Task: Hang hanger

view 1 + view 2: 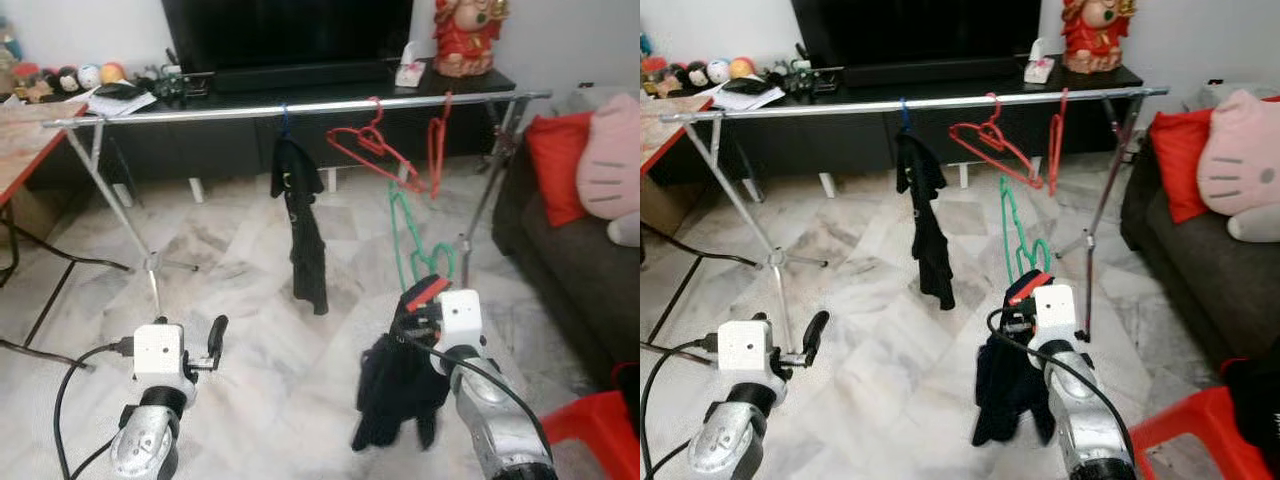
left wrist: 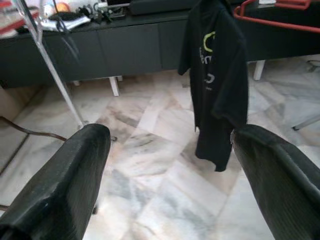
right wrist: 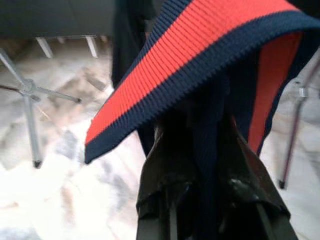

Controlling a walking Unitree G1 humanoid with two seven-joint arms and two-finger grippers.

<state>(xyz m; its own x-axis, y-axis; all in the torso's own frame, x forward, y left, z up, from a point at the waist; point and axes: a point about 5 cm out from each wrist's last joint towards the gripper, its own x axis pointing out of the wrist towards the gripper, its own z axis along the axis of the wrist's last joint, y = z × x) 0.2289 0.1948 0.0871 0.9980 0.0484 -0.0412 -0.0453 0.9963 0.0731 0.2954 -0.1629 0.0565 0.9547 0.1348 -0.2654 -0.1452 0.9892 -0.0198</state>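
Observation:
A silver clothes rail (image 1: 300, 105) spans the room ahead. On it hang a black shirt (image 1: 300, 230) on a blue hanger and two bare red hangers (image 1: 370, 150). My right gripper (image 1: 420, 305) is low in front of the rail, shut on a dark garment (image 1: 395, 390) with a red-striped collar (image 3: 175, 65). A green hanger (image 1: 403, 235) rises from that garment, its top close to the lower end of a red hanger; contact between them is unclear. My left gripper (image 2: 170, 165) is open and holds nothing, low at the left and facing the black shirt (image 2: 217, 85).
The rack's legs (image 1: 150, 265) stand on marble floor. Behind is a black TV cabinet (image 1: 250, 130). A dark sofa (image 1: 580, 260) with a red cushion (image 1: 555, 165) is at the right, a red stool (image 1: 595, 430) near my right arm, a table (image 1: 20, 140) at the left.

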